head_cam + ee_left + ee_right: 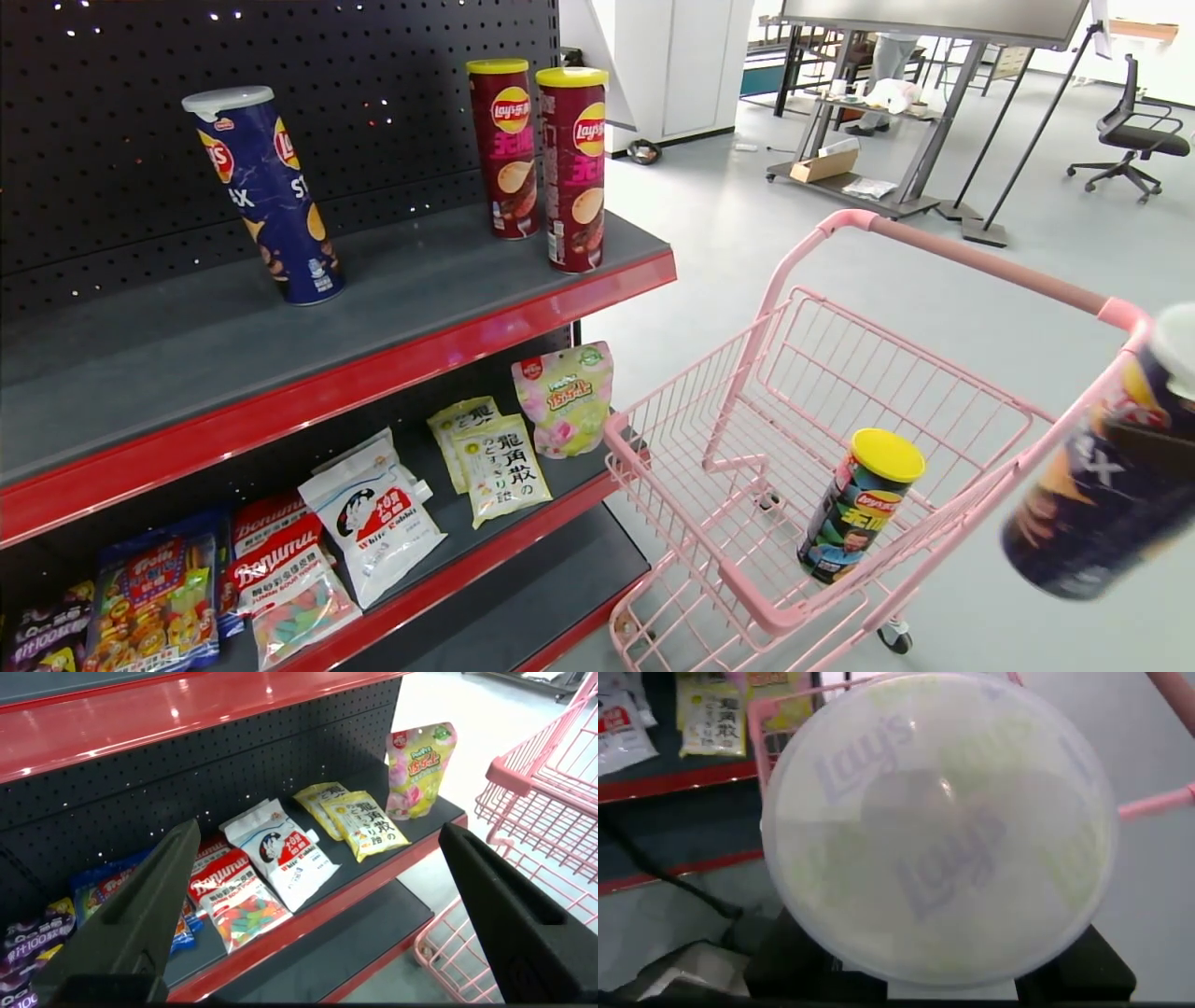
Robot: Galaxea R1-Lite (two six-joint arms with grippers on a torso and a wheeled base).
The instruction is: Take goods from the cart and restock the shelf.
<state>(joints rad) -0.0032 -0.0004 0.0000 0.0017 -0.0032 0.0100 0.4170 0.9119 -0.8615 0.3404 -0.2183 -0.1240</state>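
Now, R gripper [1141,450] tight on dark-blue can [1074,532] by pink cart [990,247]; L gripper [318,835] jaws wide apart.

Bright overhead light. Glare streaks on the red shelf edge [187,709] above the left gripper [318,840]; snack shelf [350,891] beyond it sits in shade. Pale glare spot on the lid [938,826] of the can [1102,504] held by the right gripper [1146,450]; pinpricks shine through the pegboard [112,56].
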